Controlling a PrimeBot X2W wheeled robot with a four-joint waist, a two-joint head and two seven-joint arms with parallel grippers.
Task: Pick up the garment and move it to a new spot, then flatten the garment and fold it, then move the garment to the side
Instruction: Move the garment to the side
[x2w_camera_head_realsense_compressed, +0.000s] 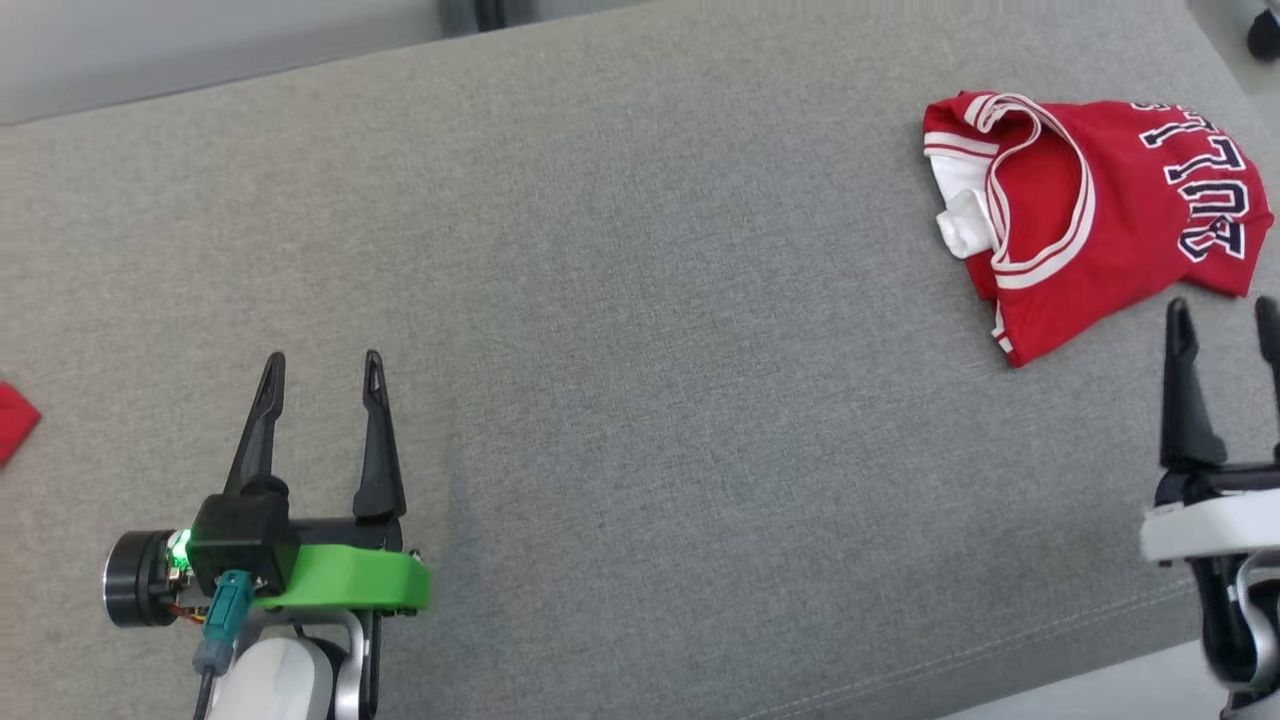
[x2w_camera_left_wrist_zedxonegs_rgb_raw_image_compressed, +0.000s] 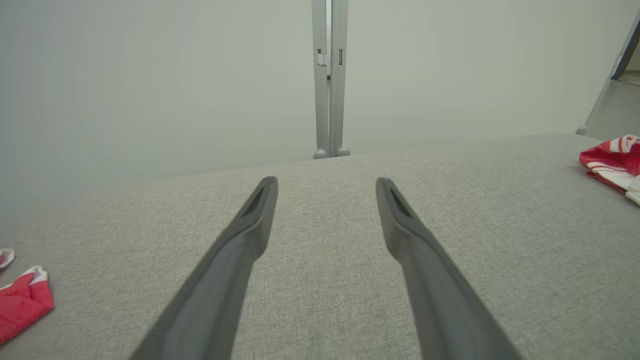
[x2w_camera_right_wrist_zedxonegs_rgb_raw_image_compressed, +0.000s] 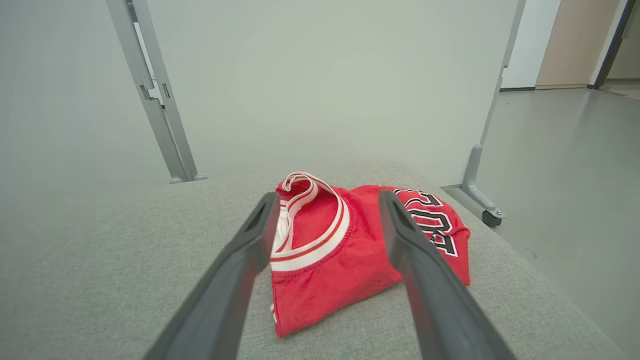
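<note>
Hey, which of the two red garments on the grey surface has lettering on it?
The red jersey by the right end effector; dark letters show on it. The red piece at the left edge shows none.

Matt cloth garment (x2w_camera_head_realsense_compressed: 1095, 215), coarse woven upholstery (x2w_camera_head_realsense_compressed: 640, 380)

Bright red on the jersey (x2w_camera_head_realsense_compressed: 1120, 230), with white bands and thin red stripes at neck and armhole, white lining, and navy block letters (x2w_camera_head_realsense_compressed: 1205, 190) edged white. Mottled grey weave on the upholstered surface (x2w_camera_head_realsense_compressed: 640, 300). Dark grey fingers on the left gripper (x2w_camera_head_realsense_compressed: 322, 360) above a green mount (x2w_camera_head_realsense_compressed: 350, 580); dark too on the right gripper (x2w_camera_head_realsense_compressed: 1223, 310), above a white mount (x2w_camera_head_realsense_compressed: 1210, 525). Red with white edging on a second cloth scrap (x2w_camera_left_wrist_zedxonegs_rgb_raw_image_compressed: 22, 300).
</note>
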